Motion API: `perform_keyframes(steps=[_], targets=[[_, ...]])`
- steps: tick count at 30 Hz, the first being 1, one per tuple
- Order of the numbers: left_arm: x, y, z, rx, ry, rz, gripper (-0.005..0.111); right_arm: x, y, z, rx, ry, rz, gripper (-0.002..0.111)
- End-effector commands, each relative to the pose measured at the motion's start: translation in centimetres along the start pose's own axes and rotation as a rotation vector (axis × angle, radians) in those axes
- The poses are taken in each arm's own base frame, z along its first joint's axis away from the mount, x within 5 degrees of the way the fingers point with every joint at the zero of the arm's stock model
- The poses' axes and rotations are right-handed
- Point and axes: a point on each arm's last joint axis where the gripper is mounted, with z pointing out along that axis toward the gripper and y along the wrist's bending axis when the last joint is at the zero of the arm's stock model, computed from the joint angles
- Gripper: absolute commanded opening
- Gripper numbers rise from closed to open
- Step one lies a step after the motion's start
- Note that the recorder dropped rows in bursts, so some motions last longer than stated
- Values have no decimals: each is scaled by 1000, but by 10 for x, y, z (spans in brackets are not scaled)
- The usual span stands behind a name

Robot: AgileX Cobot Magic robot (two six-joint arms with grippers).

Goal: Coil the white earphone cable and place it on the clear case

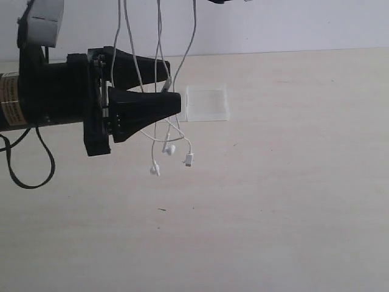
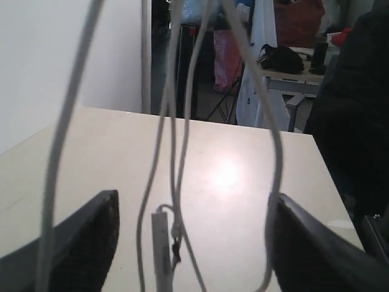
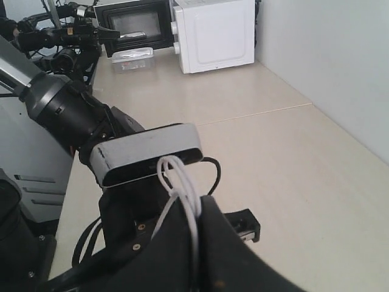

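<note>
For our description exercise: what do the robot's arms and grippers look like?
The left gripper and right gripper have black tapered fingers. The left arm is a black cylinder with a pale label, a looping black cable and a grey camera box.

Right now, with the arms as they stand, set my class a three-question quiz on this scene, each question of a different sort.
1. True or false: the case lies on the table.
2. What does the right hand pinch? A. cable B. case C. nothing
3. Fill in: the left hand is ___, with strands hanging between its fingers.

Key: 1 true; 2 A; 3 open.
</note>
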Motion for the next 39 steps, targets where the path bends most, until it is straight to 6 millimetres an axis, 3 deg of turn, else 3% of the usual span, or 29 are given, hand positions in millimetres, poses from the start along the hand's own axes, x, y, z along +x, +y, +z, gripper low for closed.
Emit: perform_keyframes(steps=[1, 6, 21, 23, 26, 28, 34, 39], targets=[[0, -2, 11, 30, -15, 2, 66, -3, 0, 0, -4, -18, -1, 0], [9, 1, 21, 44, -7, -21, 66, -5, 0, 0, -7, -33, 6, 0], [21, 7, 24, 21, -1, -66, 65, -2, 0, 0, -3, -2, 11, 0], [21, 9, 22, 15, -2, -66, 57, 0, -1, 0, 2, 16, 2, 0], [21, 10, 21, 12, 1, -71, 28, 1, -3, 0, 30, 28, -9, 0], [22, 10, 19, 14, 7, -71, 17, 1, -4, -1, 46, 35, -14, 0], [23, 8, 19, 40, 28, -58, 31, 1, -7, -1, 82, 39, 5, 0], [24, 8, 19, 36, 34, -58, 32, 1, -7, -1, 82, 38, 7, 0]])
